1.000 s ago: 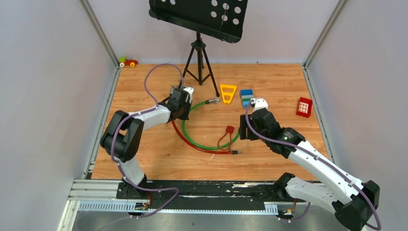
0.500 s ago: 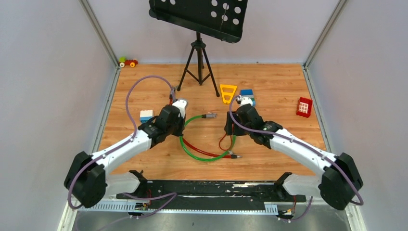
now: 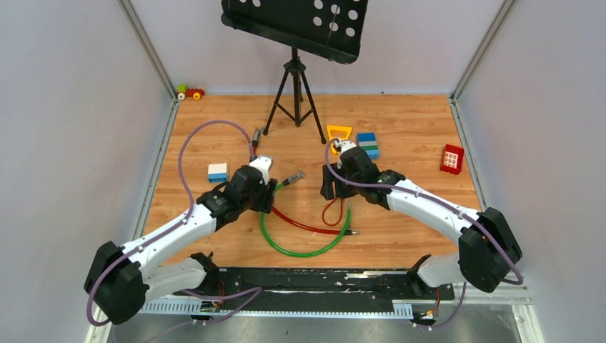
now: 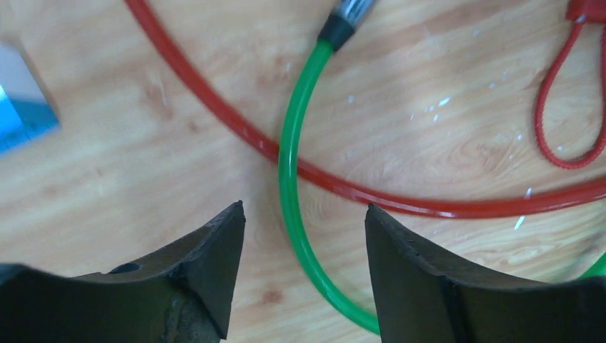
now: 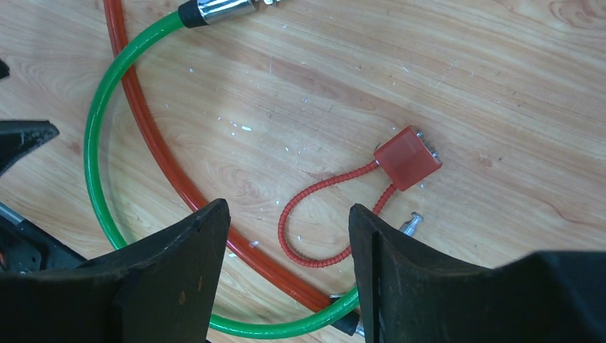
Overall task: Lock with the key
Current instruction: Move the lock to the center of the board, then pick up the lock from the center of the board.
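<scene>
Key-pickup step: R gripper (image 5: 286, 211) is hovering open & empty over padlock (image 5: 406, 157), green cable's metal tip beside it; L gripper (image 4: 304, 211) likewise over green cable (image 4: 288, 179); next needing fine pinch.

The wooden desk (image 3: 414, 128) carries a green cable (image 4: 288, 179) crossing a red cable (image 4: 214, 107) beneath the left gripper (image 4: 304, 214). A padlock (image 5: 407, 157) and the green cable's metal tip lie just ahead of the right gripper (image 5: 287, 207).

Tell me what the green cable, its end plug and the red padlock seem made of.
Green cable: glossy plastic or rubber sheath, shiny highlights. End plug: polished metal, mirror-like glints. Red padlock: likely matt plastic casing; its loop shows ribbed red coating.
</scene>
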Available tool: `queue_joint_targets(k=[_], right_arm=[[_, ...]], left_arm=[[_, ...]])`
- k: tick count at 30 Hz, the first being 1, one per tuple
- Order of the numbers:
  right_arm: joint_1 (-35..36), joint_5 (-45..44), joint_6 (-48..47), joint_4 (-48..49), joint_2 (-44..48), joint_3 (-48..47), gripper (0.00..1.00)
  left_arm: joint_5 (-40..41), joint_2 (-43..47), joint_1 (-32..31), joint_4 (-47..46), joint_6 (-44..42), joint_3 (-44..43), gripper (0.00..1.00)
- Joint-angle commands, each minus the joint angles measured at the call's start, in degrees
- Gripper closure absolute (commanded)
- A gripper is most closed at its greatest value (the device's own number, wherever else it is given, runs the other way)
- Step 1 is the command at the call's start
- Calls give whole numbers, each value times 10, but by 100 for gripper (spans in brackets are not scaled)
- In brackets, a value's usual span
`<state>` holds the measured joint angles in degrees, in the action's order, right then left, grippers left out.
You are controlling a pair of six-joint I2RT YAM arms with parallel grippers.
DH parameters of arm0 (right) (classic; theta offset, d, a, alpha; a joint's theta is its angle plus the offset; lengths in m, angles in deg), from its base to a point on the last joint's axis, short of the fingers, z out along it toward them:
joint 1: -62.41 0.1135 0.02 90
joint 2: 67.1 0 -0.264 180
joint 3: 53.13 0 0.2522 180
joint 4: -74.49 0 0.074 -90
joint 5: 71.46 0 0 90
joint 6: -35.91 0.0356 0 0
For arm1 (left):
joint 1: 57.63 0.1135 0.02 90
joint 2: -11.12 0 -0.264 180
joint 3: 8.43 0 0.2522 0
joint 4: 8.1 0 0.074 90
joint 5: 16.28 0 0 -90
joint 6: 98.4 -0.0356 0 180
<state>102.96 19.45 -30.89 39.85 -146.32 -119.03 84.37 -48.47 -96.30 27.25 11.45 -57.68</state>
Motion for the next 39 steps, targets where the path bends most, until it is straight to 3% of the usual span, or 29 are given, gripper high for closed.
queue_joint_targets(k=[1, 4, 10, 22, 26, 28, 31, 35, 39], right_arm=[[-1, -1, -22, -7, 49, -2, 37], [-1, 3, -25, -19, 74, 9, 37], [0, -9, -20, -42, 133, 41, 37], [-1, -18, -60, -79, 171, 60, 39], [3, 117, -131, -26, 184, 77, 38], [35, 144, -148, 29, 193, 94, 38], [130, 108, -162, 108, 177, 97, 37], [227, 51, -113, 152, 81, 50, 38], [290, -29, -46, 190, -18, 2, 40]], left_arm=[[-3, -59, -3, -65, -106, -86, 31], [-39, -120, 3, -88, -150, -133, 28], [-80, -238, 36, -61, -142, -194, 33], [-46, -286, 44, -62, -156, -165, 33], [-34, -256, 45, -50, -145, -162, 33], [-15, -225, 47, -45, -129, -161, 31], [-15, -162, 78, -40, -81, -160, 27], [-37, -67, 152, -14, -23, -158, 22], [47, 31, 183, 37, -9, -171, 11]])
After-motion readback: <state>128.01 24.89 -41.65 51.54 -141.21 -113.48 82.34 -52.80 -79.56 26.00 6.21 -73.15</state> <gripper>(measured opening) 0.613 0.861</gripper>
